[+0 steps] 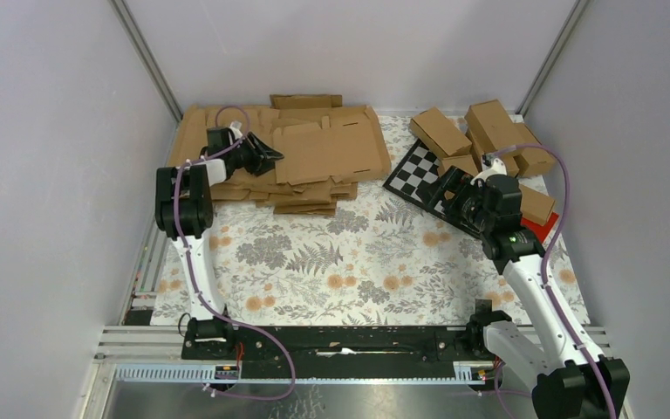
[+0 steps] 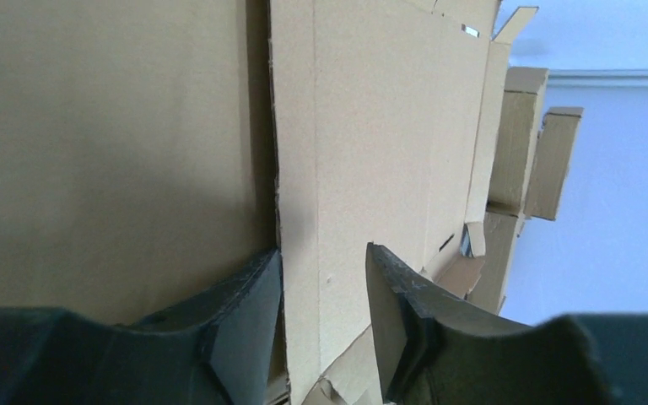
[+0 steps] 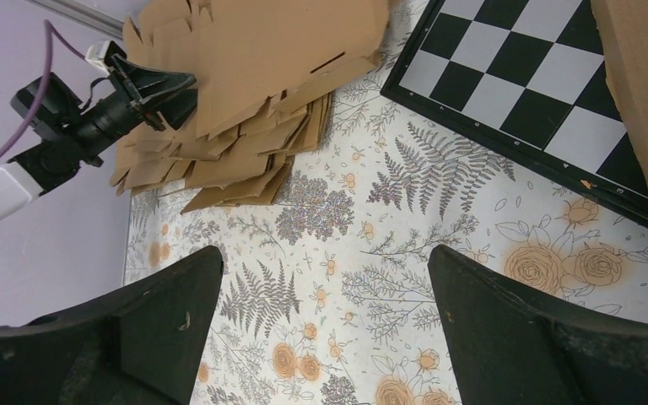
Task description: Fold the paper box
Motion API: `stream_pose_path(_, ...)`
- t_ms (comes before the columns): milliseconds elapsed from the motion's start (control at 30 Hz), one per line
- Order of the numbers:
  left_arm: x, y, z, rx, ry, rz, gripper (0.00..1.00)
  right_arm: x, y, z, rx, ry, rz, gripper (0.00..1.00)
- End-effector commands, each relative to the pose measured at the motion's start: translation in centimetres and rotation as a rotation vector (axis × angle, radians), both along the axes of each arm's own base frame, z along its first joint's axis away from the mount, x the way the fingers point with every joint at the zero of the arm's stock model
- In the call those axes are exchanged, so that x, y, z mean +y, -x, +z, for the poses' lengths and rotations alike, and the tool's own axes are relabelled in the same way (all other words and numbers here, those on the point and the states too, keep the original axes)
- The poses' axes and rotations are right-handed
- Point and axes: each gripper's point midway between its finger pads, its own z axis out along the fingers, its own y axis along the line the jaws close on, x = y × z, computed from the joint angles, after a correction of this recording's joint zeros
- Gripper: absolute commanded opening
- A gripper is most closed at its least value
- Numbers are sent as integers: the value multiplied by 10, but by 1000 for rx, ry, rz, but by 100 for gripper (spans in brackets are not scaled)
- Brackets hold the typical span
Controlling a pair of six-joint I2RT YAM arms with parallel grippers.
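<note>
Top view: paper box [image 1: 327, 150], a flat blank, lies on top of the cardboard pile [image 1: 199, 131] at the counter's [image 1: 358, 262] far left. The left pincer [image 1: 263, 155] is at its left edge.
Left wrist: pincer half-spread over the blank's edge, nothing visibly pinched.
Right wrist: right pincer [image 3: 325, 321] wide, empty, above the counter.
Step, judged: taking the blank from the pile. The next move calls for gripping the top sheet alone.

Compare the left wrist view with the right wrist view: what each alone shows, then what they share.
Left wrist only: a crease line on the paper box, between the parted fingers of the left gripper. Right wrist only: the checkerboard, the floral tablecloth, and the right gripper, open above it. Both: the pile of cardboard blanks and the left gripper at it.
</note>
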Motion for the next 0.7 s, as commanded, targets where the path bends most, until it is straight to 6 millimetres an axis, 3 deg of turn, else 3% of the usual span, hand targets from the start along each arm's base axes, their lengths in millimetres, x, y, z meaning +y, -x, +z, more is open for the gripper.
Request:
stream_pose_path(0, -44, -3, -2, -37, 93, -109, 46, 6, -5, 34, -82, -34, 22, 100)
stream_pose_path(133, -60, -8, -6, -39, 83, -138, 36, 7, -4, 36, -85, -37, 29, 99)
stream_pose_path(233, -59, -14, -4, -48, 75, -126, 22, 6, -3, 37, -93, -35, 26, 100)
stream_pose_path(300, -76, -14, 2, -65, 75, -156, 21, 5, -2, 37, -95, -32, 22, 100)
stream_pose_path(367, -91, -14, 6, -71, 64, -189, 30, 4, -2, 36, -96, -31, 18, 100)
stream_pose_path(433, -102, -15, 7, -70, 40, -204, 31, 5, -2, 37, -97, -32, 19, 100)
stream_pose_path(500, -109, -16, 9, -80, 26, -205, 21, 5, -2, 37, -98, -32, 21, 100)
stream_pose_path(567, -113, -16, 13, -91, 14, -204, 1, 4, -1, 39, -105, -30, 21, 100)
stream_pose_path(667, -114, -15, 34, -137, 2, -193, 0, 2, 0, 40, -116, -23, 14, 100)
